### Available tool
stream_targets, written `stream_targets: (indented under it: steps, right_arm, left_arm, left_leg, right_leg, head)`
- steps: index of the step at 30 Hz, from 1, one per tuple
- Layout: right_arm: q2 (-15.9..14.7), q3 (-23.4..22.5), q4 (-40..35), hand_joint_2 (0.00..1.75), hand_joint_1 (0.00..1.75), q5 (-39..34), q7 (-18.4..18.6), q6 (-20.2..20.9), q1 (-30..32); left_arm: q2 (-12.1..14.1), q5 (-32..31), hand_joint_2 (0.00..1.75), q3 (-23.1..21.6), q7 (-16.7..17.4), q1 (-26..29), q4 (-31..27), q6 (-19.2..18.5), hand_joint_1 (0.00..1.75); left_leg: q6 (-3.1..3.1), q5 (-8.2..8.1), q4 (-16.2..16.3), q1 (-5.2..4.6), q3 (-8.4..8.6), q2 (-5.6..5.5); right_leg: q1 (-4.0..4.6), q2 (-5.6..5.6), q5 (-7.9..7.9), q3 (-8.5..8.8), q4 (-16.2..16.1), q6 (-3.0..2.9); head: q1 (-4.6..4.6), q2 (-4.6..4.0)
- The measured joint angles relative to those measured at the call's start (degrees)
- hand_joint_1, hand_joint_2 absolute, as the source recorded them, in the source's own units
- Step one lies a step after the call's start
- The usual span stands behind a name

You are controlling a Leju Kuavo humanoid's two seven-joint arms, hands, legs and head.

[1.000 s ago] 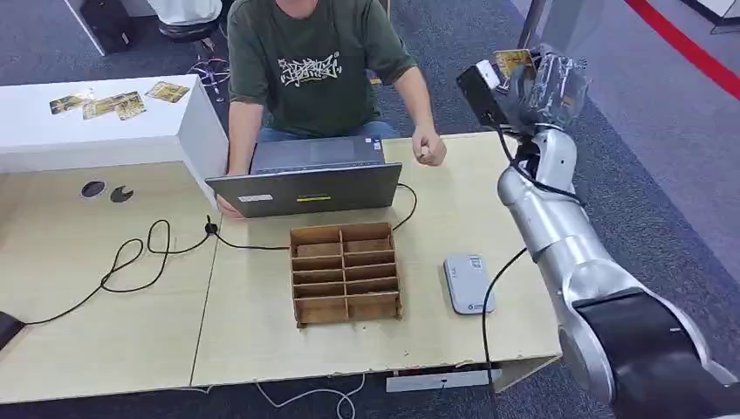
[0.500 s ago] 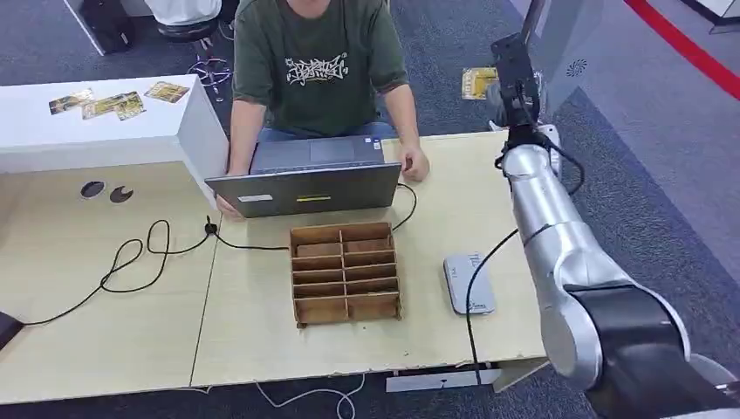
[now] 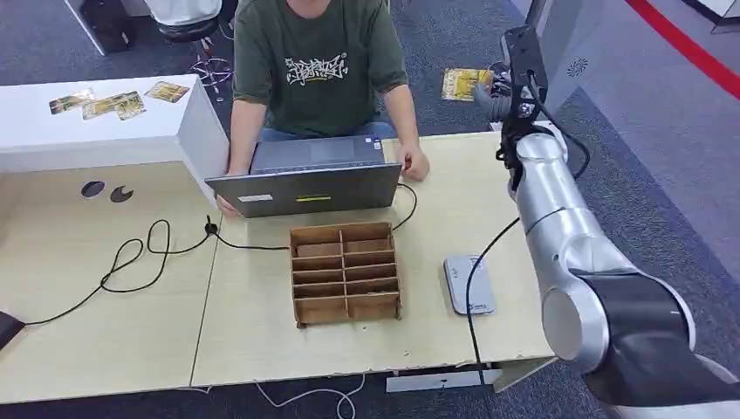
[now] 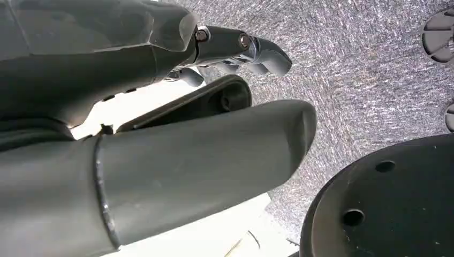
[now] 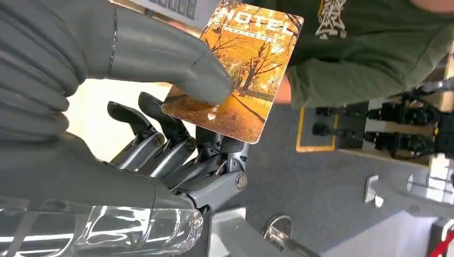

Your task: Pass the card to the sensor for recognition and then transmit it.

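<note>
R arm stretched fwd, right robot hand [image 5: 176,134] pinching card [image 5: 241,69]; left robot hand [image 4: 160,134] hangs.

The card [image 5: 239,69] is orange, printed with autumn trees and the word "HOTEL", pinched flat in the right hand [image 5: 176,128], raised beyond the table's [image 3: 454,209] far edge. The sensor [image 3: 469,284], a grey pad, lies on that table.

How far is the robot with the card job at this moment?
Done: the right hand holds the card, raised beyond the table's far edge near the person. In hand: carrying it. Left: presenting it at the sensor, which lies on the table with a black cable over it, then passing it on.
</note>
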Motion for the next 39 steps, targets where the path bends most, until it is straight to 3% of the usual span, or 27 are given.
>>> stream_targets:
  steps: [7,17,27,39]
  right_arm:
    - [-1.9,0.24,-0.29,1.75,1.75,-4.72,-2.93,0.87,2.17]
    - [-5.44,3.34,-5.75,1.75,1.75,-14.86,-7.45,0.24,12.36]
    - [-8.43,6.25,-14.68,1.75,1.75,-20.87,-8.37,-1.05,24.06]
    - [-10.62,7.15,-24.41,1.75,1.75,-22.03,-8.63,-1.84,38.95]
  left_arm:
    - [-0.02,0.83,0.0,0.22,-0.24,0.63,0.0,-0.02,0.0]
    - [-0.5,1.44,0.0,0.68,-0.81,0.98,0.0,-0.02,0.0]
    - [-1.14,1.9,0.0,2.1,-1.22,1.43,0.0,0.02,0.0]
    - [-2.03,2.4,0.0,3.96,-1.53,1.86,0.3,0.02,0.0]
  left_leg:
    - [0.0,0.0,0.0,0.0,0.0,0.0]
    - [0.01,-0.02,0.0,0.0,-0.01,-0.02]
    - [0.01,-0.05,0.0,0.0,-0.01,-0.03]
    - [0.07,-0.1,0.0,0.0,-0.02,-0.02]
  right_leg:
    - [0.0,0.0,0.0,0.01,-0.01,0.0]
    - [0.0,-0.02,-0.01,0.01,-0.03,0.01]
    - [0.0,-0.04,-0.03,0.01,-0.04,0.02]
    - [0.0,-0.03,-0.06,0.01,-0.07,0.05]
  head:
    - [0.02,-0.02]
    - [0.02,0.0]
    - [0.0,0.0]
    - [0.02,0.0]
